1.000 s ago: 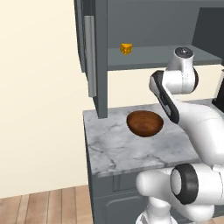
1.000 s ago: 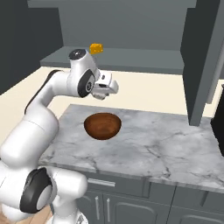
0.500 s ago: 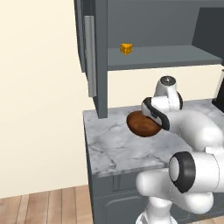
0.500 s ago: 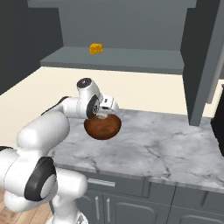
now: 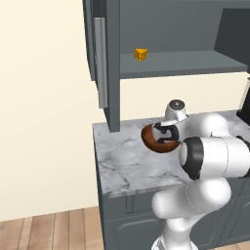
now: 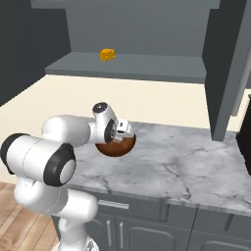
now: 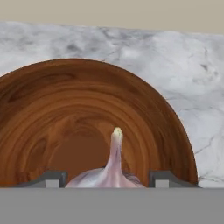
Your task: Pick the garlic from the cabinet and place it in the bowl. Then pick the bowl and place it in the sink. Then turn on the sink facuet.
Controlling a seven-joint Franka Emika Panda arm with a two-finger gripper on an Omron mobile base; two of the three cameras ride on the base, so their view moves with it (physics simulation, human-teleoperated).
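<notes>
Grey-veined marble makes up the surface (image 6: 186, 162) of this rendered kitchen, with a tall dark grey wall cabinet (image 5: 110, 58) standing open above it and a small orange-yellow wedge-shaped block (image 5: 141, 54) sitting on the cabinet's grey inner shelf (image 6: 137, 66), high above and well apart from the end effector. The white arm reaches low over the surface, and its end effector (image 7: 107, 181) points into the round reddish-brown wooden bowl (image 7: 87, 109), whose glossy grained inside lies directly ahead of the two dark fingertips (image 7: 164, 178). Between those fingertips sits a pale, white-purple garlic bulb (image 7: 113, 168), its tapering stem pointing forward along the line of the end effector toward the bottom of the bowl. The fingers stand partly apart with the bulb between them, pinching it at its broad base as far as the hand view shows; the contact itself is cut off at the bottom of that view. From both base views the end effector (image 6: 119, 131) hangs at the bowl's rim, with the bowl just beneath and beside it on the surface. Judging by this, the garlic is over the bowl, so the coming move likely turns on a straight release downward into it.
</notes>
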